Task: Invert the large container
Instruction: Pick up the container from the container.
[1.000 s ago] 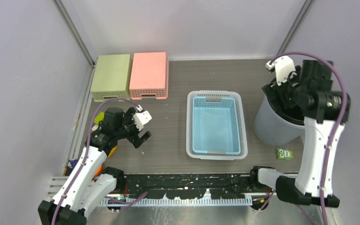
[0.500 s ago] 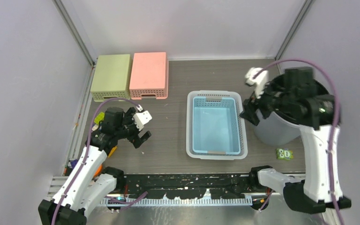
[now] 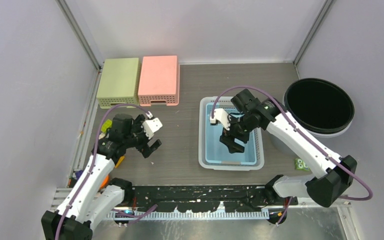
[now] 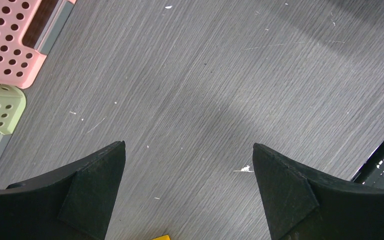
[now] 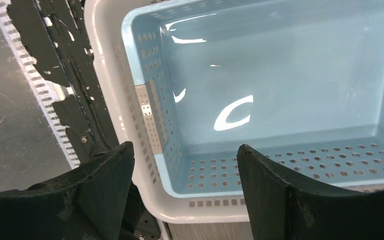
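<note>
The large container is judged to be the white basket (image 3: 201,131), which stands upright at the middle of the table (image 3: 180,155), open side up, with a light blue basket (image 3: 245,150) nested inside it. The right gripper (image 3: 232,144) hangs over the near half of this nested pair. In the right wrist view its fingers (image 5: 100,185) are spread wide and hold nothing. Between them lie the near short wall of the blue basket (image 5: 280,75) and the white rim (image 5: 105,75) beside it. This placement suits a grasp on a short end wall, where the perforated wall and rim give the fingers a lip to clamp and a pivot edge for tipping the container over. The camera cannot confirm whether the fingertips are level with the rim or above it. Because the two baskets are nested, a grasp on the inner wall alone may lift out only the blue one. The left gripper (image 3: 150,146) is parked well apart, low over bare table. Its fingers (image 4: 90,190) are also spread and empty, which keeps that arm clear of the working area. A pink basket (image 3: 159,80) and a green basket (image 3: 118,82) rest bottom-up at the far left. A round grey bin (image 3: 280,137) stands open at the right.
</note>
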Tool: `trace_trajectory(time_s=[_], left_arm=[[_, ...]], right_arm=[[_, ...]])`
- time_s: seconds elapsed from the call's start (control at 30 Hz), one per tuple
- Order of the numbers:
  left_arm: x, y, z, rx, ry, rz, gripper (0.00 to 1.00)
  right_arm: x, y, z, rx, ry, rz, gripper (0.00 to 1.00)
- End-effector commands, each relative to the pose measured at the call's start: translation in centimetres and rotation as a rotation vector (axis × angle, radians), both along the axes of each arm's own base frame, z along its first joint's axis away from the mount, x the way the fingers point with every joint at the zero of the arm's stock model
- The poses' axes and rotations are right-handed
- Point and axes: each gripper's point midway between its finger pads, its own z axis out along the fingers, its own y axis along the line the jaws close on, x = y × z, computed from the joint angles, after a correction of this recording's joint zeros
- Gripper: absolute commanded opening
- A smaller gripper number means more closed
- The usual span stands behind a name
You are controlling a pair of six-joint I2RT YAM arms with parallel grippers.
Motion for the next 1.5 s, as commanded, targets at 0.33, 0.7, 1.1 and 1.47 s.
trace_trajectory(time_s=[0.33,0.7,1.1,1.47], left_arm=[[0.8,0.2,-0.2,0.015,-0.015,0.005,1.00],[1.0,0.4,-0.4,0.025,-0.017,0.012,1.00],[0.9,0.3,-0.4,0.020,-0.016,0.006,1.00],[0.8,0.2,-0.2,0.015,-0.023,0.002,1.00]], right_arm=[[-0.2,1.8,-5.9,-0.051,0.060,0.102,0.77],[-1.8,1.9,-7.8,-0.111,0.143,0.164,0.75],[-1.7,2.0,-9.8,-0.162,0.133,0.160,0.74],[-1.1,1.1,-10.5,-0.202,-0.007,0.151,0.58]])
